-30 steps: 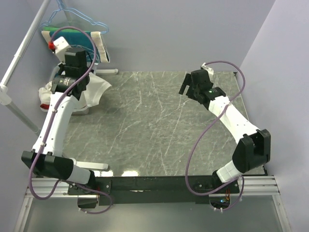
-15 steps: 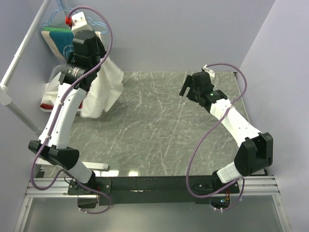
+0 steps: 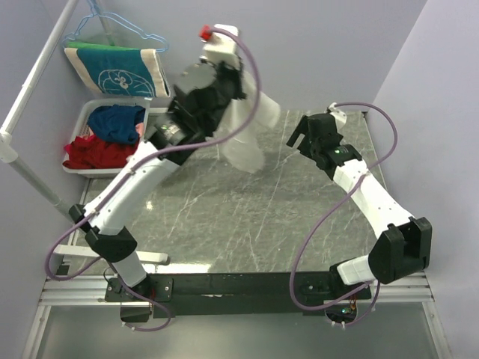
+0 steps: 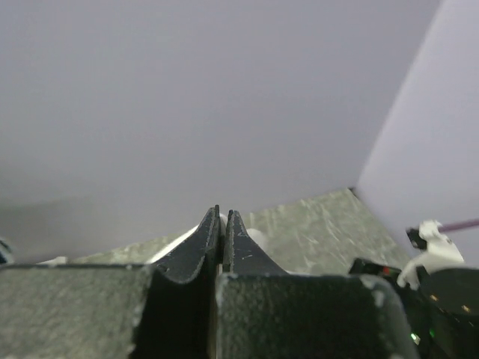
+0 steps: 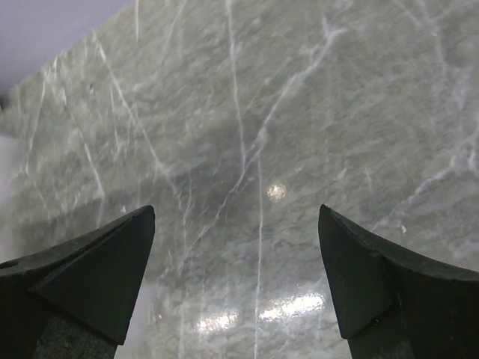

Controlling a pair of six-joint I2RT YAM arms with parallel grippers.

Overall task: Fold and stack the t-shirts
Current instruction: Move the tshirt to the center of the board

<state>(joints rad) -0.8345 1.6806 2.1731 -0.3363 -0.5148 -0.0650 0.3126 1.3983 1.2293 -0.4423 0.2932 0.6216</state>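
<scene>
Above the back middle of the counter [image 3: 224,224], the left arm [image 3: 142,176] reaches high and across, and a white tee [image 3: 251,142] hangs from its tip. Whether the lower edge of the cloth touches the counter cannot be told. The tee is blurred in the top view, too soft to show any print. The left jaws are pressed together. In the left wrist view the two dark fingers [image 4: 202,247] meet with only a hairline between them. A bit of the tee [image 4: 256,239] shows white just behind them on either side, so they are clamped on the cloth. Beyond them are a pale wall and grey-green marble.

To the right, the right arm [image 3: 367,194] bends in from the near edge. Its tip is over the right back part of the counter, near the tee but apart from it. The right jaws stand wide apart with nothing between them. The right wrist view shows only bare veined counter [image 5: 254,172] between the two fingers [image 5: 90,262].

Off the back left corner of the counter sits a white bin [image 3: 82,120] holding a blue cloth [image 3: 116,121] and a red cloth [image 3: 93,153]. Behind it a teal and cream piece [image 3: 112,69] hangs beside a slanted grey pole [image 3: 37,69].
</scene>
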